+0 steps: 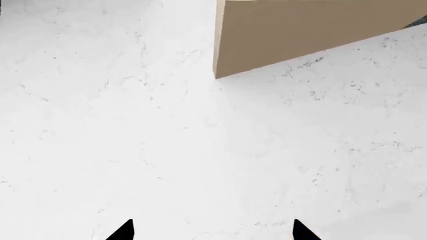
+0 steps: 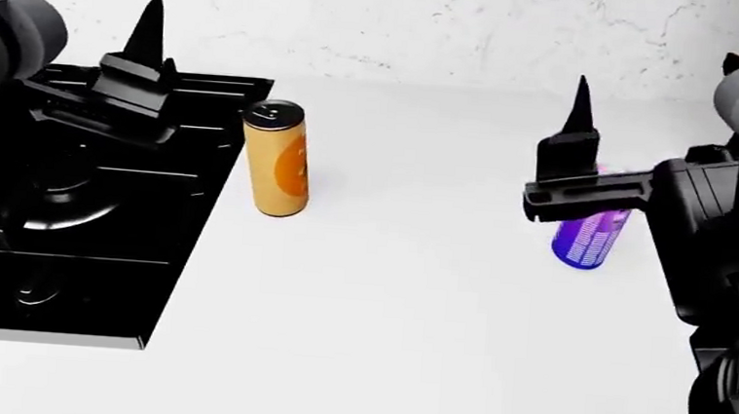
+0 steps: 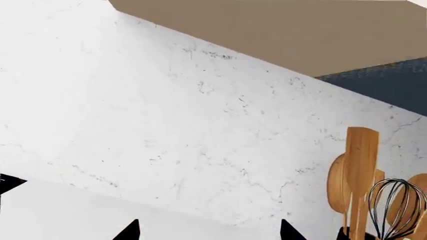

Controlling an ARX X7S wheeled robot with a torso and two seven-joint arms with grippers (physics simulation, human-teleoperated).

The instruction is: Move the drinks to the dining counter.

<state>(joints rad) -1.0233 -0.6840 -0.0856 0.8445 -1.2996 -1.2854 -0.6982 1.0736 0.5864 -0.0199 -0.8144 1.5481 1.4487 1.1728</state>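
Standing upright on the white worktop, both drinks remain where you must collect them; neither has been lifted. The golden-yellow can sits just beside the edge of the black gas hob, its black top facing up. The purple-to-blue can stands well apart from it, on the robot's right, partly hidden behind the right gripper.

Your right gripper hangs in front of and above that can, fingers pointing upward at the marble wall. Its wrist view shows two dark fingertips set apart with only wall between them, so its jaws stand spread and hold nothing. A holder of wooden utensils and a whisk appears in that view against the wall.

Your left gripper hovers over the hob, likewise raised; its wrist view shows separated tips, bare marble and the underside of a tan cabinet. It too is spread and empty.

The dining counter is not visible in any view. In my judgement the task is at its start: both arms look parked in a neutral pose, each on the side of its nearest can, and each wrist would need to be tilted down before any grasp. Mind the hob's raised grates near the yellow can.
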